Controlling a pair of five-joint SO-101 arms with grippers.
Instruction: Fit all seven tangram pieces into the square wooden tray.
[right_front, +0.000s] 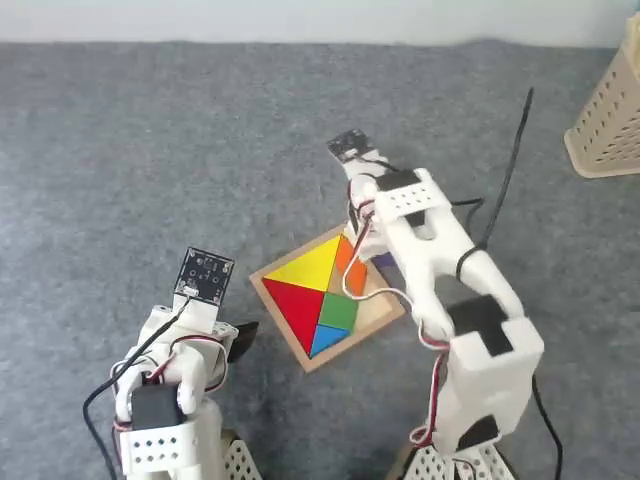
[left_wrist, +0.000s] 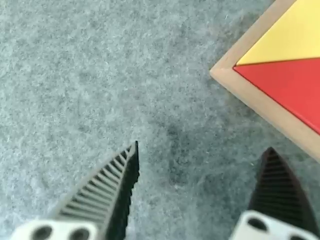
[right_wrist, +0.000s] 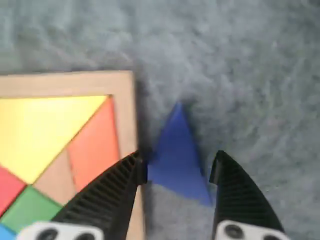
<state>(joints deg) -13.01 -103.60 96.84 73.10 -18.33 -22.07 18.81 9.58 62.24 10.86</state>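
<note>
Straddling blue triangle (right_wrist: 175, 167) beside tray (right_wrist: 126, 115), right gripper (right_wrist: 178, 154) spread; triangle's long axis along tray rim, tip away from gripper. Left gripper (left_wrist: 202, 147) spread over carpet (left_wrist: 75, 75).

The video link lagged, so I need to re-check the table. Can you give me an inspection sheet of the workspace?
Surface: grey carpet, flat.
Job's things: square wooden tray holds a yellow triangle, red triangle, orange piece, green square and light blue triangle. Part of its floor is bare. A dark blue triangle lies on the carpet beside the rim.
Clutter: nothing seen.
Grippers: left gripper open over bare carpet by a tray corner. Right gripper open, its fingers either side of the dark blue triangle.
Cables: black cable trails from the right arm.
Surroundings: beige slotted basket at the far right.
</note>
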